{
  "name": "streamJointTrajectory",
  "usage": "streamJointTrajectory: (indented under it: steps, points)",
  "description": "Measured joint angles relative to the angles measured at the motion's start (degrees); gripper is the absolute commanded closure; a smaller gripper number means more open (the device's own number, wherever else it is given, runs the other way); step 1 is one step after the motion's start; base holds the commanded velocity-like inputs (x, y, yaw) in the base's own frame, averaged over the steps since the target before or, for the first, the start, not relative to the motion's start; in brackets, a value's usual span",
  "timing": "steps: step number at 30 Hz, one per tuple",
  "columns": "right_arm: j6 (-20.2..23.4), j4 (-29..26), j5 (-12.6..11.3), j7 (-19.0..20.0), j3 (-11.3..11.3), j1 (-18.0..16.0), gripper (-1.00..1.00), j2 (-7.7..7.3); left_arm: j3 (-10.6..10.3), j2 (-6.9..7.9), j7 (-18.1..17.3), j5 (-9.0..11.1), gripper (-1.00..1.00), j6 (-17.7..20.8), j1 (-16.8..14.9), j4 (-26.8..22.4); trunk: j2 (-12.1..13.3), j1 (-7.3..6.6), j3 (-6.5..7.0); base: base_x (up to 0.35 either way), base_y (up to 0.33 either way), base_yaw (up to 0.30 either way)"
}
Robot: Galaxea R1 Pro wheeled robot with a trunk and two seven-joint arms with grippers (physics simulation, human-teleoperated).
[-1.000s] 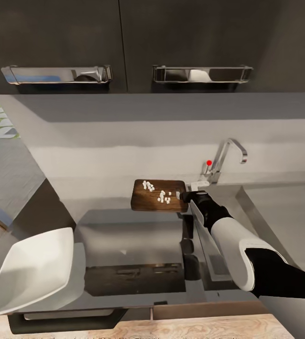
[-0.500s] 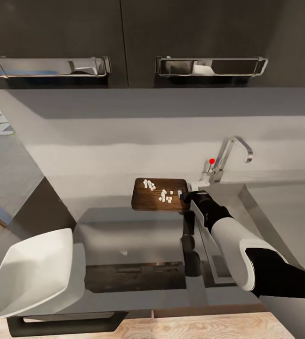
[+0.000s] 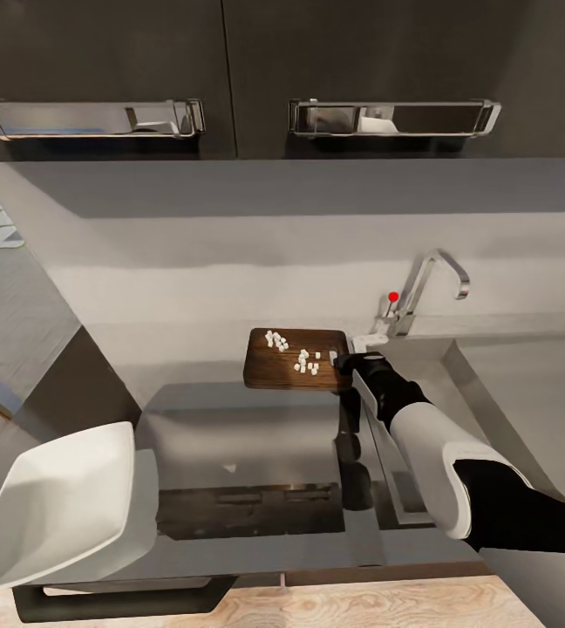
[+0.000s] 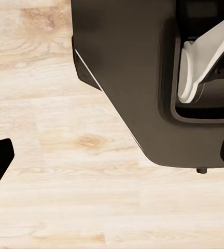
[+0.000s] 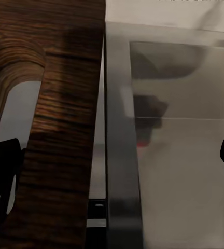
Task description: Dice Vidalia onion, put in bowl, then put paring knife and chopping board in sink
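Reaching over the kitchen counter [image 3: 230, 227], your right end effector [image 3: 349, 361] sits at the board's [image 3: 274, 371] handle end beside the sink [image 3: 483, 384], fingers spread wide. Diced onion [image 3: 302, 359] lies scattered on the board. The bowl [image 3: 60, 501] stands well apart. Your left end effector [image 4: 112, 161] hangs open over wooden floor [image 4: 55, 207].

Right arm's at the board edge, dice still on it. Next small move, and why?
Probably close the right gripper on the chopping board by its handle end. The wrist view shows its fingers apart, one at the board's handle slot, and the diced onion hasn't reached the bowl.
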Motion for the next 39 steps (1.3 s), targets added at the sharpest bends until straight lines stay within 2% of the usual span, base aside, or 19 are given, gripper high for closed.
streamJointTrajectory:
  steps: [1, 2, 7, 12, 18, 39]
  points:
    - [0.0, 0.0, 0.0, 0.0, 0.0, 0.0, -1.00, 0.00, 0.0, 0.00, 0.0, 0.0, -1.00, 0.0, 0.0, 0.0, 0.0, 0.00, 0.00, 0.000, 0.000, 0.000]
    - [0.0, 0.0, 0.0, 0.0, 0.0, 0.0, 1.00, 0.00, 0.0, 0.00, 0.0, 0.0, -1.00, 0.0, 0.0, 0.0, 0.0, 0.00, 0.00, 0.000, 0.000, 0.000]
    - [-0.2, 0.1, -0.5, 0.0, 0.0, 0.0, 1.00, 0.00, 0.0, 0.00, 0.0, 0.0, -1.00, 0.0, 0.0, 0.0, 0.0, 0.00, 0.00, 0.000, 0.000, 0.000]
    - [0.0, 0.3, -0.1, -0.1, 0.0, 0.0, 1.00, 0.74, 0.0, 0.00, 0.0, 0.0, -1.00, -0.1, 0.0, 0.0, 0.0, 0.01, 0.00, 0.000, 0.000, 0.000]
    - [0.0, 0.5, -0.2, -0.1, 0.0, 0.0, 1.00, 0.97, 0.0, 0.00, 0.0, 0.0, -1.00, -0.1, 0.0, 0.4, 0.0, 0.00, 0.05, 0.000, 0.000, 0.000]
    - [0.5, 3.3, -0.1, -0.2, 0.0, 0.0, 1.00, 1.23, 0.0, 0.00, 0.0, 0.0, -1.00, -0.1, 0.0, 0.8, 0.0, 0.03, 1.92, -0.015, 0.000, 0.000]
